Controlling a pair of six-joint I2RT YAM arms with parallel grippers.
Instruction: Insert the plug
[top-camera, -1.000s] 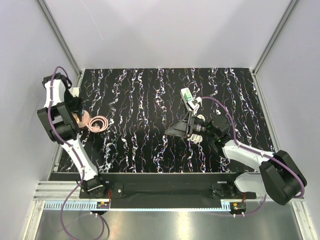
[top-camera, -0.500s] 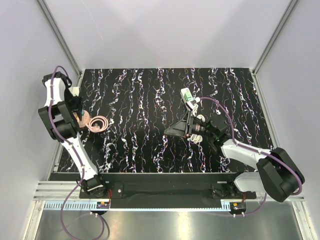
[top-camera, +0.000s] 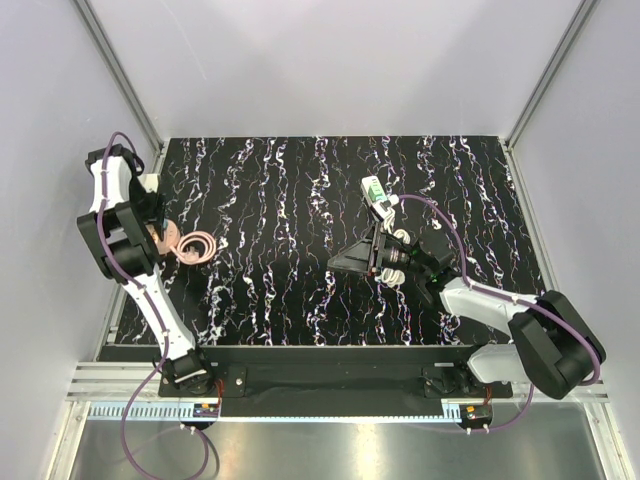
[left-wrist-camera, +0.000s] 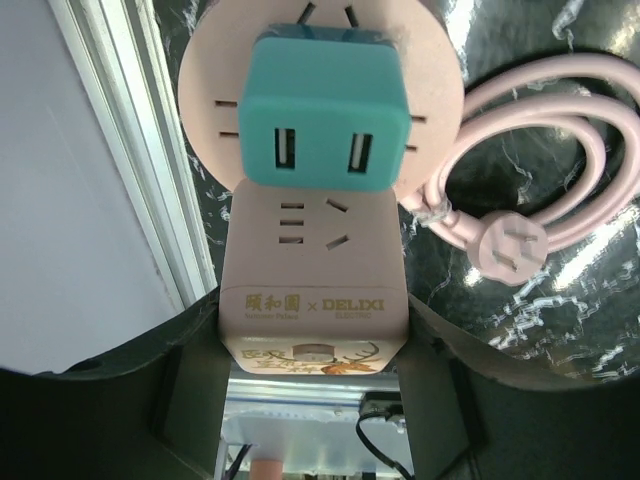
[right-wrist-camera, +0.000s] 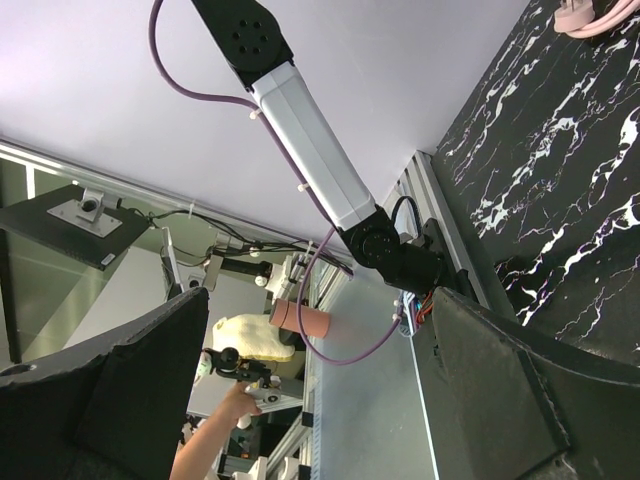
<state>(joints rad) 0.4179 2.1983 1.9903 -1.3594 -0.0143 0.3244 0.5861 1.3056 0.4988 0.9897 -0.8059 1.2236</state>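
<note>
The light-green plug (top-camera: 372, 188) lies on the mat at the far end of a small white strip (top-camera: 383, 208), with white cord (top-camera: 397, 240) coiled beside it. My right gripper (top-camera: 342, 264) is open and empty, a little in front and left of the plug and pointing left; its wrist view (right-wrist-camera: 320, 400) shows nothing between the jaws. My left gripper (top-camera: 152, 232) at the mat's left edge is shut on a pink power strip (left-wrist-camera: 315, 280), which carries a teal cube-like block (left-wrist-camera: 322, 110). The plug is out of both wrist views.
A pink coiled cord (top-camera: 196, 245) with its own pink plug (left-wrist-camera: 508, 250) lies just right of the pink strip. An aluminium frame rail (left-wrist-camera: 140, 170) runs close along the left of the strip. The black marbled mat (top-camera: 280, 220) spans between the arms.
My right gripper has crept slightly left. The left arm, pink strip and green plug have not moved.
</note>
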